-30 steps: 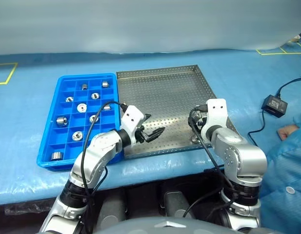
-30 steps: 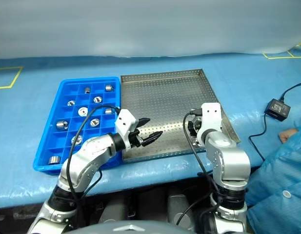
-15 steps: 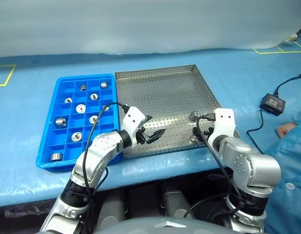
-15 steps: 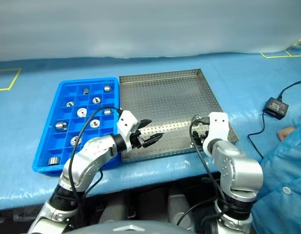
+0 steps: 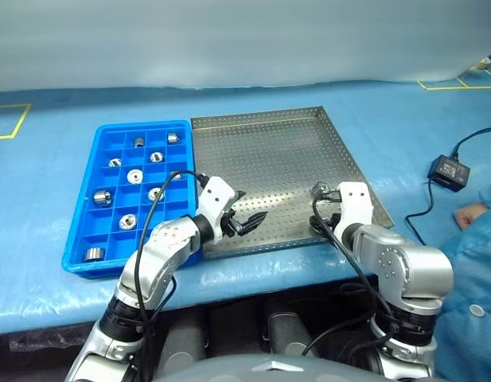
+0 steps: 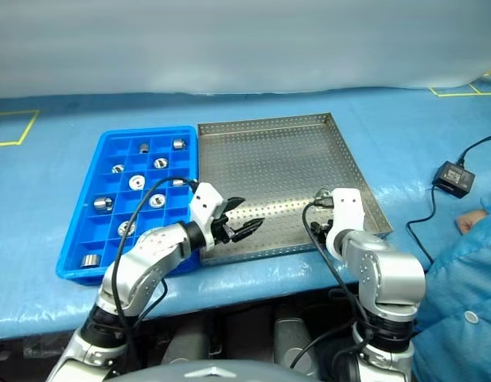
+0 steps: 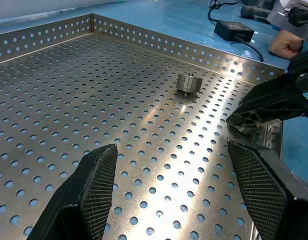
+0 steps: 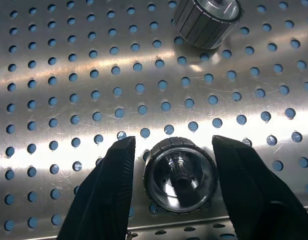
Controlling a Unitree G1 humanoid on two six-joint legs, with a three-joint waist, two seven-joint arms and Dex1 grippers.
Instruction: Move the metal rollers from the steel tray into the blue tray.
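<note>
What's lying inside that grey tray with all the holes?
Two metal rollers remain in the steel tray: one by the near rim between the right pincer's fingers, another just beyond it. The right arm covers that corner in the head views.

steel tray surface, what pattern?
Grey sheet metal with a regular grid of small round holes; the steel tray shows it best in the left wrist view.

The blue tray [image 5: 86, 199] lies left of, touching, the steel tray [image 5: 269, 151].
</note>
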